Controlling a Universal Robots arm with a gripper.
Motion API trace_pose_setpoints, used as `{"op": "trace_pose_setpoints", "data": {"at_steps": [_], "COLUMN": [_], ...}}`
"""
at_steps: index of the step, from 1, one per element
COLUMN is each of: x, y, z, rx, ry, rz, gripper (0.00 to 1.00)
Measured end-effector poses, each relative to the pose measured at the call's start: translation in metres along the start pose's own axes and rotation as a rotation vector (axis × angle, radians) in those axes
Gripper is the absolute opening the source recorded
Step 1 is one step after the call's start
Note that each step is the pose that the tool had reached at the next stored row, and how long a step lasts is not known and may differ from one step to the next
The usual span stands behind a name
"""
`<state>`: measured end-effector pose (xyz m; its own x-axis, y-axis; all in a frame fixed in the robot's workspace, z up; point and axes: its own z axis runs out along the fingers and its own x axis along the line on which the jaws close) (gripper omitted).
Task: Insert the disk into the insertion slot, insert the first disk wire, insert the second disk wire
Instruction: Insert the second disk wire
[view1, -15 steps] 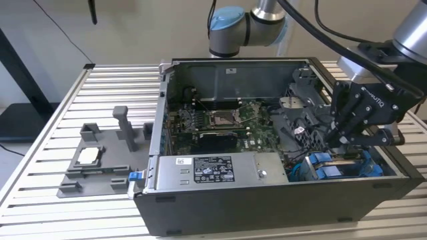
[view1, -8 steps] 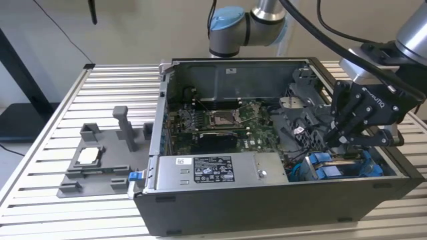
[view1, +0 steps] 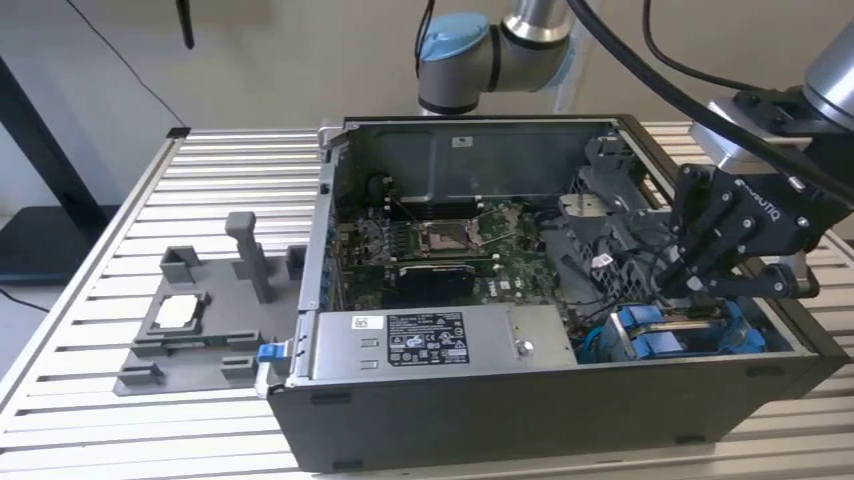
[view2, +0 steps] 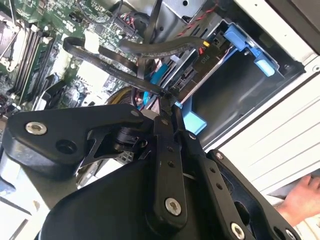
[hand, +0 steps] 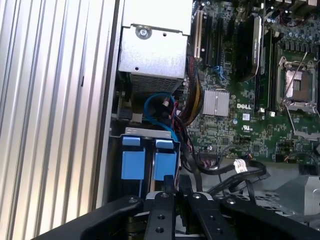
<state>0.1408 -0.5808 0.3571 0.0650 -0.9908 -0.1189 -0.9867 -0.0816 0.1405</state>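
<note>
One end effector (view1: 687, 285), its fingers (hand: 165, 192) clenched on a black wire (view2: 125, 70), hangs over the slot (view1: 687, 330) in the case's corner at the exterior view's right, where the blue-framed disk (hand: 150, 165) already sits.

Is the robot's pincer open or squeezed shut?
Shut. In the second wrist view the pincer has its fingertips pressed together on a black cable, beside the blue-fitted insertion slot.
</note>
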Motion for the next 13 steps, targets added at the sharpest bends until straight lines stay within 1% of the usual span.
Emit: {"op": "trace_pose_setpoints", "data": {"at_steps": [10,11,13], "x": [0.0056,0.0063,0.0067], "y": [-0.004,-0.0045,-0.0052], "z": [0.0047,0.0059,0.0067], "rx": [0.0033,0.0017,-0.0022], "ry": [-0.005,-0.0075,-0.0099], "rz": [0.027,0.03,0.032], "gripper": [0.16,0.16,0.16]}}
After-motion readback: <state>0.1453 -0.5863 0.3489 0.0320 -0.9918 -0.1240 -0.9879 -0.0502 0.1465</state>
